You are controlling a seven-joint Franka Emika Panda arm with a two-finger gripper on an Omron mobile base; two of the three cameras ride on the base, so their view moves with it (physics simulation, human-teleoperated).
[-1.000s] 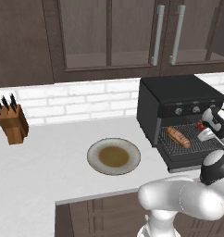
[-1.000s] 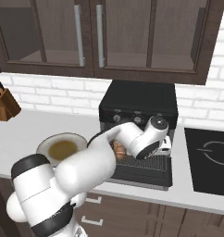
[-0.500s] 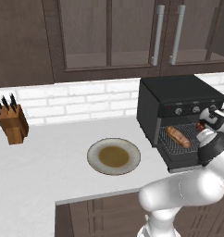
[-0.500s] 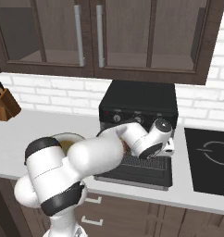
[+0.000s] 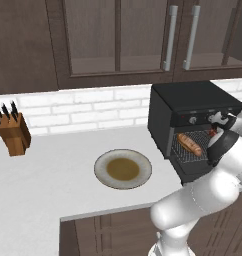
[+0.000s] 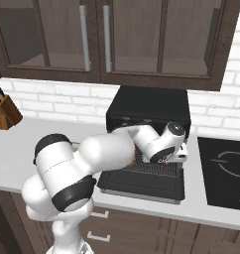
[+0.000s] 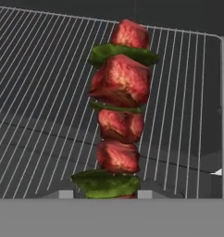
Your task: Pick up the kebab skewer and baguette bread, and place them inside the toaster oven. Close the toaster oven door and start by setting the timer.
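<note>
The kebab skewer [image 7: 119, 111], red meat chunks with green pepper slices between them, lies ahead of the end effector on the wire rack [image 7: 40, 92] inside the toaster oven [image 5: 193, 107]. The finger tips are at its near end, but do not grip it. Sliding the rack further into the oven carries it in, flat on the bars, clear of the baguette bread [image 5: 189, 144], which already lies on the rack's left part. The toaster oven door [image 6: 142, 183] hangs down open, as it must while food goes in; closing it and setting the timer remain.

The oven sits on a pale tabletop [image 5: 53, 185], with an empty plate [image 5: 123, 169] near its left and a knife block [image 5: 13, 132] well apart. Behind runs white brick tile under dark glass-fronted cabinets [image 5: 118, 40]; a cooktop [image 6: 223, 171] lies right of the oven.
</note>
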